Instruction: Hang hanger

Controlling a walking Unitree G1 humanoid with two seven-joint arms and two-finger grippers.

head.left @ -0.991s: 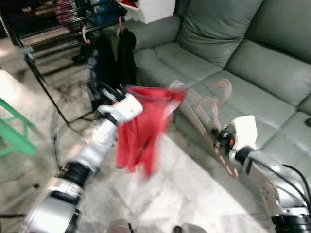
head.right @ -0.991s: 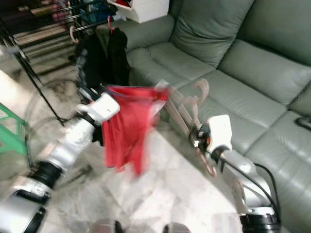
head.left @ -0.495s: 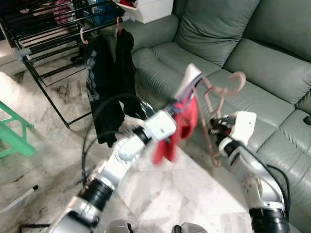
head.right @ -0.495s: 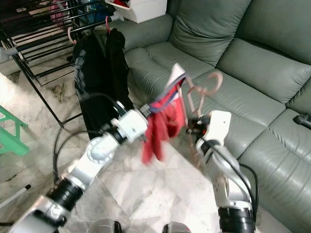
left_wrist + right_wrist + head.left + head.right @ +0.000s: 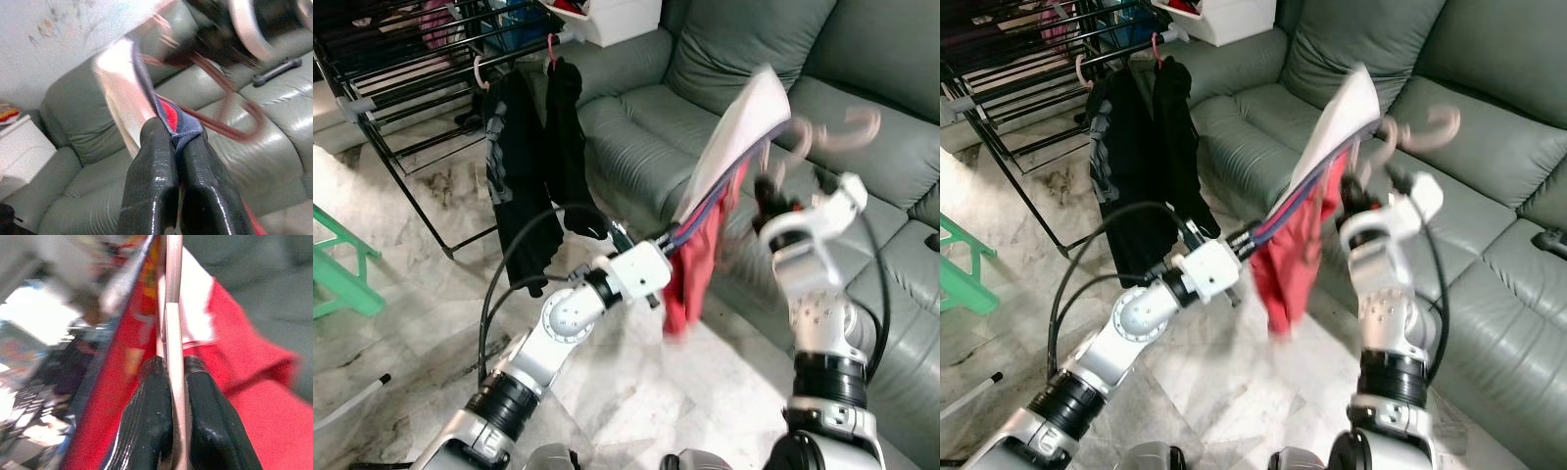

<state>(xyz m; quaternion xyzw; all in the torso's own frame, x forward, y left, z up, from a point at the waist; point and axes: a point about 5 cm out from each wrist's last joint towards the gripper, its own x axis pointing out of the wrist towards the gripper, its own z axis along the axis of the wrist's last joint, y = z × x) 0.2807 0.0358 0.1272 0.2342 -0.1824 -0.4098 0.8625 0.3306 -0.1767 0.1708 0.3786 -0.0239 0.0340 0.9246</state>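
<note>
Left gripper (image 5: 177,142): arm stretched forward, fingers pinching red garment (image 5: 690,279) hem.
Right gripper (image 5: 172,367): forearm raised upright, fingers clamped on pink hanger (image 5: 1417,130) above sofa (image 5: 862,157).

Silver jointed arms with white wrist housings, looping black cables, and glossy black fingers (image 5: 156,186).

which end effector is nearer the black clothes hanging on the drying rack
Left. The left end effector, shut on the red garment's collar, is beside the black clothes toward the sofa. The right end effector, shut on the pink hanger, is farther off over the sofa.
</note>
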